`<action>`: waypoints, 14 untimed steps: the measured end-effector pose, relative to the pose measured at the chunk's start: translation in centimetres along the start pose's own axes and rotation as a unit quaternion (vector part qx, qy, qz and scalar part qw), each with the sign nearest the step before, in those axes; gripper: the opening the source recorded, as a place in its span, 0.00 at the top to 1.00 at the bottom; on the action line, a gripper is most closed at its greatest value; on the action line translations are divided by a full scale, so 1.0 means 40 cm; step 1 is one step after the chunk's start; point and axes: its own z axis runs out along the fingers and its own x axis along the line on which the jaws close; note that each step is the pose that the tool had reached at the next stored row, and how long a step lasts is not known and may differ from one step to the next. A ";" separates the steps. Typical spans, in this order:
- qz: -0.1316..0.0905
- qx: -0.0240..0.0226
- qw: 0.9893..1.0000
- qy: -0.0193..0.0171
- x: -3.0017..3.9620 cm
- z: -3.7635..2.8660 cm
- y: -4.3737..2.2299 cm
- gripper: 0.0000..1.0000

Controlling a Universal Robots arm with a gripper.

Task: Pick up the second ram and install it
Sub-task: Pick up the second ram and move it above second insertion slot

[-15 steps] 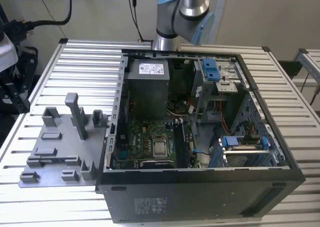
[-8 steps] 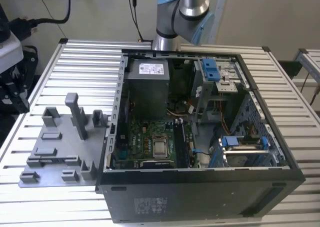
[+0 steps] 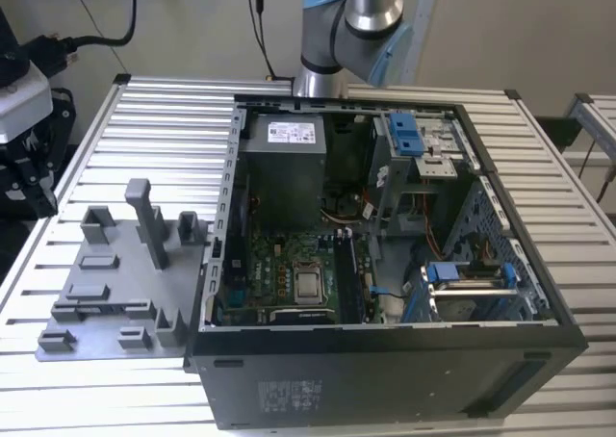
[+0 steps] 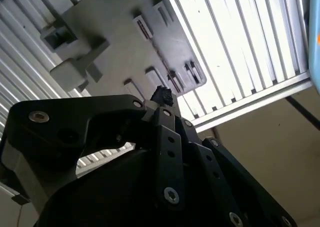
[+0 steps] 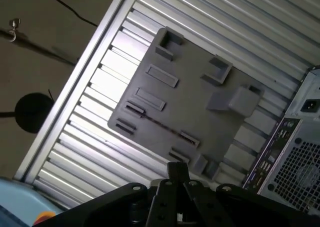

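The gripper point(image 5: 177, 171) is hanging over the grey plate point(image 5: 200, 107) with its fingertips drawn together and nothing between them. In the first wrist view they are showing as one dark tip with no gap, and the second wrist view is giving the same reading of the gripper point(image 4: 161, 94). The memory stick point(image 5: 160, 124) is sitting on that plate, standing on its long edge as a thin dark line, its ends resting in a pair of small holder blocks point(image 5: 132, 108). It is lying just beyond the fingertips, apart from them, and the tip is pointing down toward the plate near the end of the stick that is farther from the computer case point(image 5: 295, 157).

The stick's long axis is running slantwise across the plate. As I judge it, the line along which the fingers spread is lying closer to parallel with that axis than square to it, so the fingers are not facing the stick's two flat sides.

In the exterior view the plate point(image 3: 135, 283) is lying in the lower left of the frame on the slatted table point(image 3: 164, 119), just beside the case wall. The open case point(image 3: 385, 360) is taking up the centre and right, and the arm point(image 3: 371, 4) is rising out of the top centre. The stick is not yet lifted, and the mainboard point(image 3: 298, 273) is lying on the far side of that wall from the plate
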 end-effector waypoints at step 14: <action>-0.028 -0.004 1.000 0.006 -0.015 0.008 0.027 0.89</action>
